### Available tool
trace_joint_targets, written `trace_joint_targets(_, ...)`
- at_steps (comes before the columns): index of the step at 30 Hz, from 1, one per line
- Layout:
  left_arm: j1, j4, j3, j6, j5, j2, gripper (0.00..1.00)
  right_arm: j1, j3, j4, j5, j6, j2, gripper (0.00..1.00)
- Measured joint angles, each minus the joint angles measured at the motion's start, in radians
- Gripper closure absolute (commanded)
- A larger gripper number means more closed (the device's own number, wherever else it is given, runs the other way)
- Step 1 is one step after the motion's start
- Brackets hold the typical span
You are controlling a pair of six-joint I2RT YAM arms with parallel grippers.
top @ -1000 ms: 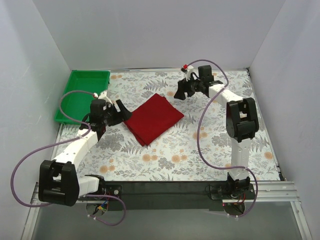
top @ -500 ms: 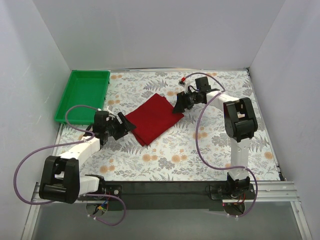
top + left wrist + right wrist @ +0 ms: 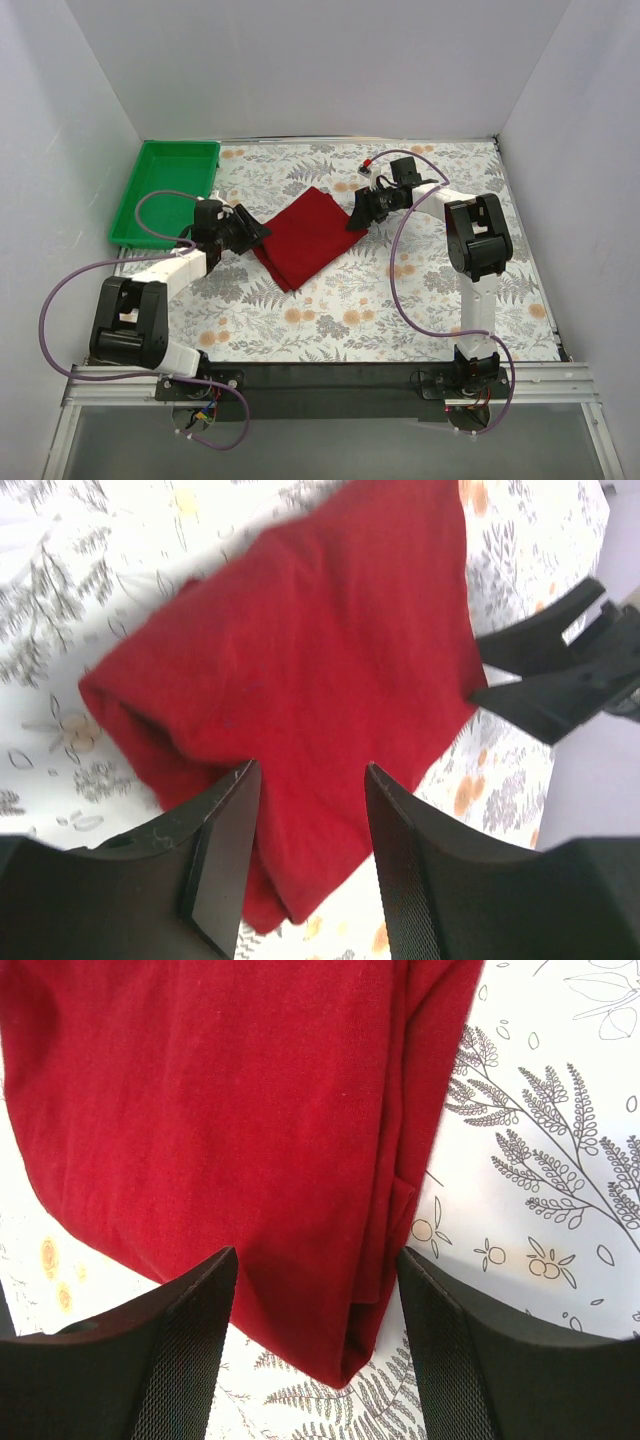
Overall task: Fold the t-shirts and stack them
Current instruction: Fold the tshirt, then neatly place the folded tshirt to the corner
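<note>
One dark red t-shirt lies folded into a rough square on the floral tablecloth, turned like a diamond. My left gripper is open at the shirt's left corner, its fingers to the right of that corner in the left wrist view. My right gripper is open at the shirt's right corner, which lies between its fingers in the right wrist view. The folded layers show along that edge. The right gripper's black fingers show past the shirt in the left wrist view. No neck label shows.
A green tray sits at the back left of the table. White walls enclose the table on three sides. A purple cable loops from each arm.
Both grippers have moved in to the shirt: the left one down and slightly right to its left corner, the right one down to its right corner. The shirt has not moved.
</note>
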Motion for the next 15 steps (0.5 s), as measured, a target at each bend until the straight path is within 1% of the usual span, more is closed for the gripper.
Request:
trace_joint_targets(4,0.005,-0.005,0.029,0.011,-0.034,0.029,0.54,0.000,0.000,0.000,-0.001,0.000,0.002,0.41)
trace_joint_targets(8,0.023,-0.019,0.029,0.017,-0.064,0.059,0.57,0.000,-0.001,0.000,0.001,0.000,0.002,0.42)
trace_joint_targets(15,0.060,-0.040,0.028,0.024,-0.132,0.063,0.55,-0.005,-0.005,0.000,0.002,-0.001,0.002,0.46)
